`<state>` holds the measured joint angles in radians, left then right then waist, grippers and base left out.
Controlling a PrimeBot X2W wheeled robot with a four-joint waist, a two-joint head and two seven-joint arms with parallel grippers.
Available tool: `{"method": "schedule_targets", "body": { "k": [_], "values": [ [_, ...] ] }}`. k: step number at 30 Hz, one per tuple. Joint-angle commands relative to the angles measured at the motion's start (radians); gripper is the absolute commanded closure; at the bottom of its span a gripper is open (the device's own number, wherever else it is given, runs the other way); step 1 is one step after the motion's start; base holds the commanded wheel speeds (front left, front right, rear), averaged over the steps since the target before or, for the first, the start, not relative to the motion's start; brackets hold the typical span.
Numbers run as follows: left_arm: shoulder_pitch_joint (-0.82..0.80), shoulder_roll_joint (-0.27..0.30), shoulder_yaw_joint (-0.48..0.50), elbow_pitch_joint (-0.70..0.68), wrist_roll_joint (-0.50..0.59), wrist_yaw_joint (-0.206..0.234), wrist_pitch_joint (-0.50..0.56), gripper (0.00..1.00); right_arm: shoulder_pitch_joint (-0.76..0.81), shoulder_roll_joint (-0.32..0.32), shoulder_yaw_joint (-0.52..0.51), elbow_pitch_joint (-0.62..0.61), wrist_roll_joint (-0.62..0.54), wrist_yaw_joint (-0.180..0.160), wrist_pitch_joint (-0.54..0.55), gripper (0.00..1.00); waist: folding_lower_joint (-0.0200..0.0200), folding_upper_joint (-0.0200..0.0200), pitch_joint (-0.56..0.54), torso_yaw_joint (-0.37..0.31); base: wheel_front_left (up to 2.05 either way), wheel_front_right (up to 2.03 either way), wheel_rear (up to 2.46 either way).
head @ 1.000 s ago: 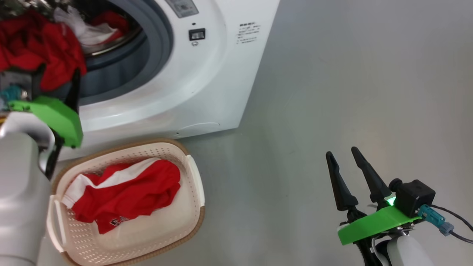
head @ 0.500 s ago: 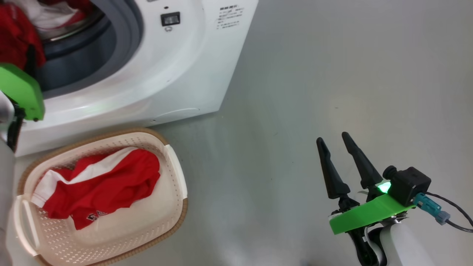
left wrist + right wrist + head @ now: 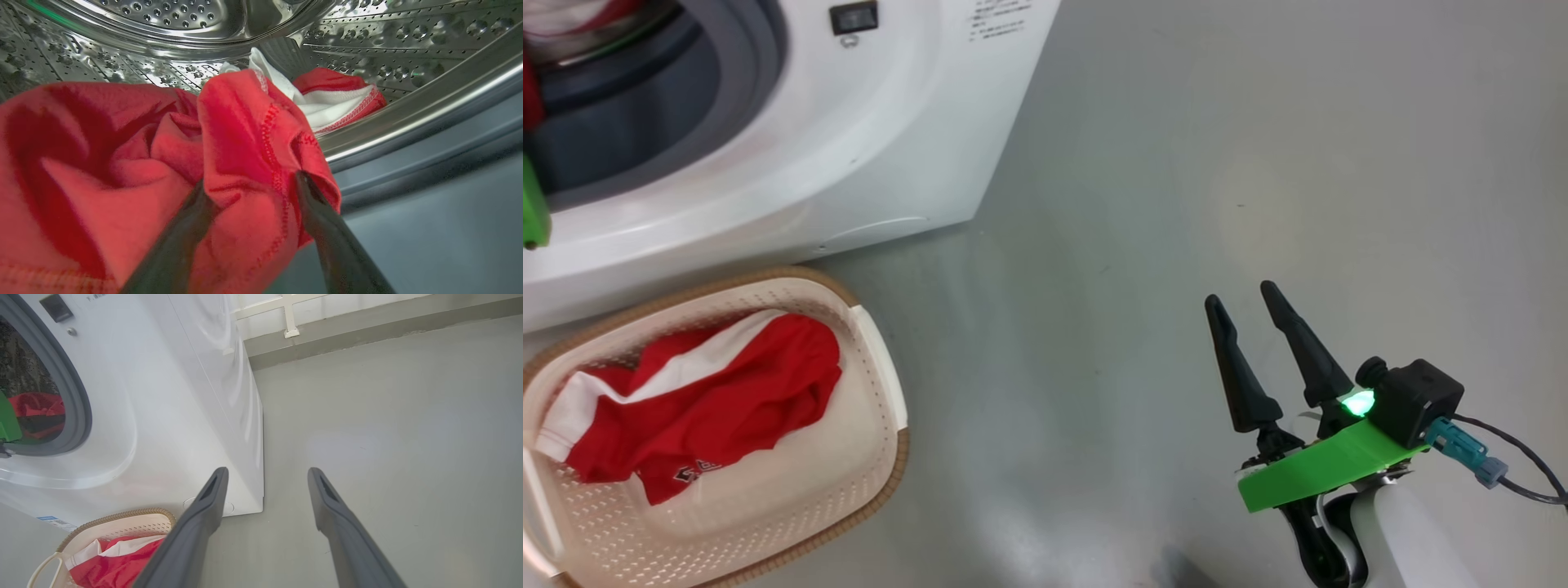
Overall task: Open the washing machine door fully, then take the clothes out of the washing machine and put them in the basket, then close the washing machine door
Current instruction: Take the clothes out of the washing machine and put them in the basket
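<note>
In the left wrist view the left gripper (image 3: 251, 179) is closed on a fold of the clothes (image 3: 102, 163), with red fabric bunched between its two dark fingers at the lower middle of the frame. The bundle sits at the mouth of the drum (image 3: 163, 16), and a further red and white part lies deeper in, right of centre near the top.

The hold seems to be on a single fold near a seam. The likeliest failure is therefore the fabric slipping out under the pull, or only part of the load coming away. A trailing sleeve could also drag over the grey rubber ring (image 3: 429, 163) at the right and snag there.

In the head view the basket (image 3: 880, 367) stands on the floor (image 3: 1176, 163) at the lower left, just beside the washing machine (image 3: 849, 147), with one red garment (image 3: 711, 400) already in it. A loosely hanging bundle may drape over the basket's rim or land on the floor.

The right gripper (image 3: 1241, 294) is open and empty at the lower right, well apart from the basket, so it looks poorly placed to catch a drop.
</note>
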<state>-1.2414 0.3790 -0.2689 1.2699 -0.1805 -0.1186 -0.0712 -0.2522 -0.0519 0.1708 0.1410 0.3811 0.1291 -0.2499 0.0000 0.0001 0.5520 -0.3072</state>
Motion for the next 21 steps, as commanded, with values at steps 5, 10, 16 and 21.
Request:
{"method": "schedule_targets", "body": {
  "k": [5,10,16,21],
  "values": [
    [-0.024,0.059,-0.012,-0.004,0.0,0.0,-0.035,0.0,-0.006,0.002,0.025,-0.026,0.014,0.002,-0.012,0.0,0.0,-0.0001,0.01,-0.012,0.0,0.0,0.0],
    [-0.028,0.06,-0.024,0.003,-0.006,-0.003,-0.059,1.0,-0.006,0.002,0.021,-0.027,0.016,0.002,-0.012,0.0,0.0,-0.0001,0.011,-0.012,0.0,0.0,0.0],
    [-0.027,0.053,-0.029,0.006,-0.017,-0.005,-0.096,1.0,-0.006,0.002,0.016,-0.024,0.014,0.002,-0.012,0.0,0.0,-0.0001,-0.002,-0.004,0.0,0.0,0.0],
    [-0.012,0.037,-0.027,0.009,-0.038,-0.008,-0.135,1.0,-0.004,0.002,0.009,-0.018,0.007,0.002,-0.012,0.0,0.0,-0.0001,-0.027,0.01,0.0,0.0,0.0]
  ]
}}
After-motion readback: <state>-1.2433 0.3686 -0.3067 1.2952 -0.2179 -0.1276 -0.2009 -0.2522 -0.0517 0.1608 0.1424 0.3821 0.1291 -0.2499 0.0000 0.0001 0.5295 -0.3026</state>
